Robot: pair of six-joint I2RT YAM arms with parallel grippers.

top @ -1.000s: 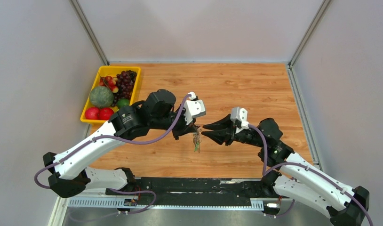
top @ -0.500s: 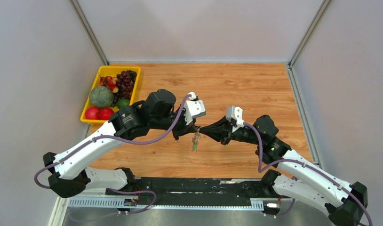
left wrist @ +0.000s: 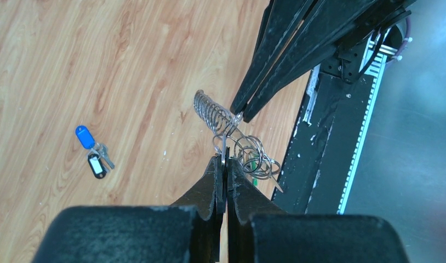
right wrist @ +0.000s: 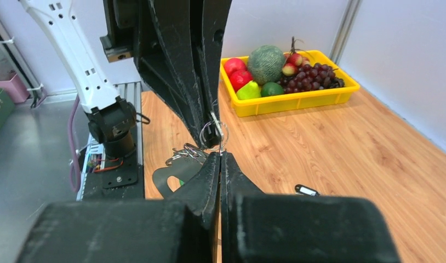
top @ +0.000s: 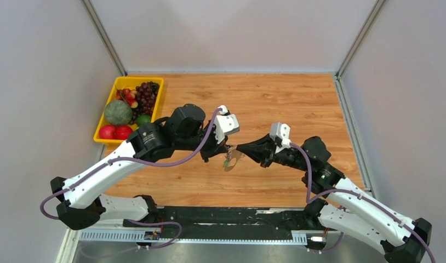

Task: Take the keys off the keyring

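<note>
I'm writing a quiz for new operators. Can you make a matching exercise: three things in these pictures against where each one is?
Things:
1. blue key
2. keyring
3. grapes

Places:
a. in the tray
b. held above the table
c. lying on the table

Pairs: 1-c; 2-b; 3-a

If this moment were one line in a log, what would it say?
left gripper: shut on keyring | right gripper: shut on keyring | keyring: held above table | keys: loose on table
</note>
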